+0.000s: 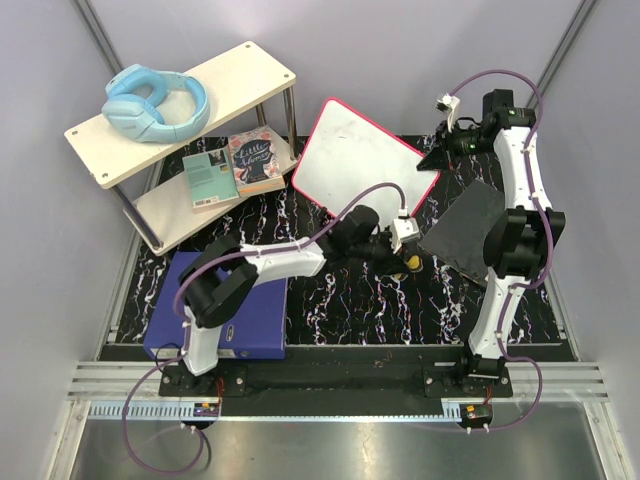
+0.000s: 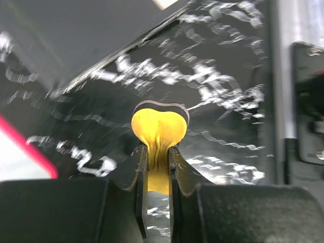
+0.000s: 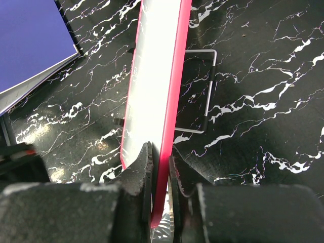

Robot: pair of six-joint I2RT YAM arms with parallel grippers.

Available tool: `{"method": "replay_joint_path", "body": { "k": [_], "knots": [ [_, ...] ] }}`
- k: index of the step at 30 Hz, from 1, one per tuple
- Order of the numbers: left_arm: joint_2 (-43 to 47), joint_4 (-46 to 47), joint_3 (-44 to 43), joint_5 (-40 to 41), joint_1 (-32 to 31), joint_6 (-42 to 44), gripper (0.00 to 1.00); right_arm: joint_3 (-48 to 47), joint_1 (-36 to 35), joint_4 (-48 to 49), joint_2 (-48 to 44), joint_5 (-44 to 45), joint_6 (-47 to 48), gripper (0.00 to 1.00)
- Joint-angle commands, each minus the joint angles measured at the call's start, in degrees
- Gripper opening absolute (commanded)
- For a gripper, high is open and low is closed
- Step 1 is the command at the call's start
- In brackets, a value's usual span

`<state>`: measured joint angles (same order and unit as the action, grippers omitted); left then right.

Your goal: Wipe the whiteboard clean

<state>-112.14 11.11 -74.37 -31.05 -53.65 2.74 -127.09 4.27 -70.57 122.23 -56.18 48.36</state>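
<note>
R gripper (image 3: pixel 159 157) is pinched shut on the whiteboard (image 1: pixel 360 160) by its red frame at the right corner. It holds the board tilted up at far centre of the marble-print mat (image 1: pixel 340 310). L gripper (image 2: pixel 158 152) is clamped on a yellow eraser (image 2: pixel 159 124), felt side outward, off the board and just near of it. The board reads blank w/ faint grey smudges only, no legible writing. Prob late in the wipe. Next move: bring the felt flat onto any residue while R steadies the board.

The left hand (image 2: pixel 158 152) pinches a yellow eraser (image 2: pixel 159 126) above the black marbled table (image 2: pixel 223 96), whiteboard (image 2: pixel 12 164) at lower left.
</note>
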Motion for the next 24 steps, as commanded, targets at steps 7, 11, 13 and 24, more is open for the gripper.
{"method": "replay_joint_path", "body": {
  "k": [7,11,13,24],
  "knots": [
    [2.5,11.6,4.1,26.5,8.3,-25.0,0.0,2.5,-3.2,-23.1,1.6,3.0,4.0,0.0],
    [-0.2,9.3,0.1,36.9,7.3,-23.5,0.0,3.3,-3.2,-23.0,1.7,2.9,4.6,0.0],
    [-2.7,9.7,-1.4,35.8,7.2,-22.9,0.0,3.8,-3.2,-23.0,1.6,2.5,4.6,0.0],
    [-7.9,12.2,-2.9,45.1,6.7,-23.6,0.0,4.0,-3.2,-23.0,1.7,2.2,4.8,0.0]
  ]
}}
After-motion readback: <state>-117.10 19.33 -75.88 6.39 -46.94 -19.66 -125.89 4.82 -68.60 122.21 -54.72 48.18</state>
